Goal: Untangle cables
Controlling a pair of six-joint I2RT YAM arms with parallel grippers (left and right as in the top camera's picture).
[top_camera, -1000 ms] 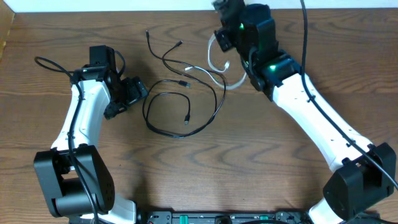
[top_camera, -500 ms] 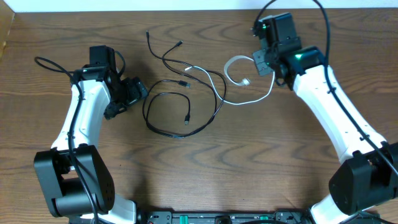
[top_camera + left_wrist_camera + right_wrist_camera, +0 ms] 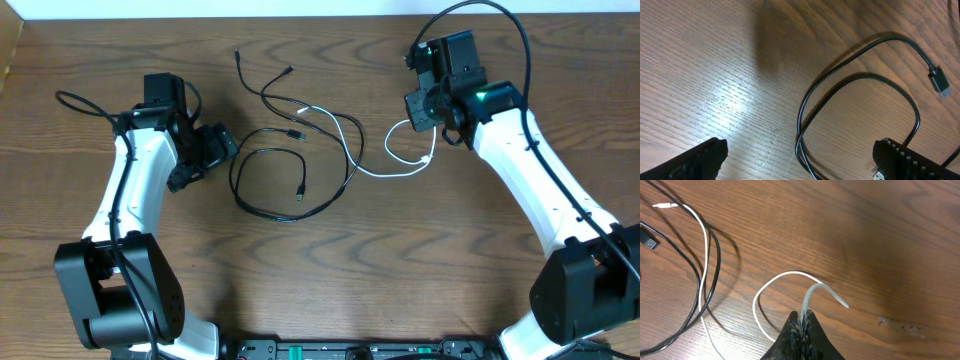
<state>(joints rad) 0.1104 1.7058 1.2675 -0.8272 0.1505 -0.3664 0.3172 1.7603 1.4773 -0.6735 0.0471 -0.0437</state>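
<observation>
A white cable [image 3: 400, 172] runs from the black tangle rightwards and loops up to my right gripper [image 3: 420, 108], which is shut on it near its end. In the right wrist view the white cable [image 3: 771, 280] rises out of the closed right gripper [image 3: 804, 316], its free tip curving right. Black cables [image 3: 238, 188] lie in a big loop at the table's middle, with thinner black ones [image 3: 265, 92] behind. My left gripper [image 3: 214, 150] stands open at the loop's left edge. In the left wrist view a doubled black cable [image 3: 860, 50] passes between the open left gripper's [image 3: 800, 157] fingers, untouched.
Thick black arm cords hang at the far left [image 3: 75, 100] and above the right arm [image 3: 500, 20]. The table's back edge meets a white wall [image 3: 200, 8]. A black plug [image 3: 939, 80] lies at the end of one black cable. A small stain [image 3: 900, 324] marks the wood.
My right gripper carried the white cable from the top middle to the right, coming down a good way. The white cable now trails rightward from the tangle and its loop has shrunk. The left arm stayed still.
</observation>
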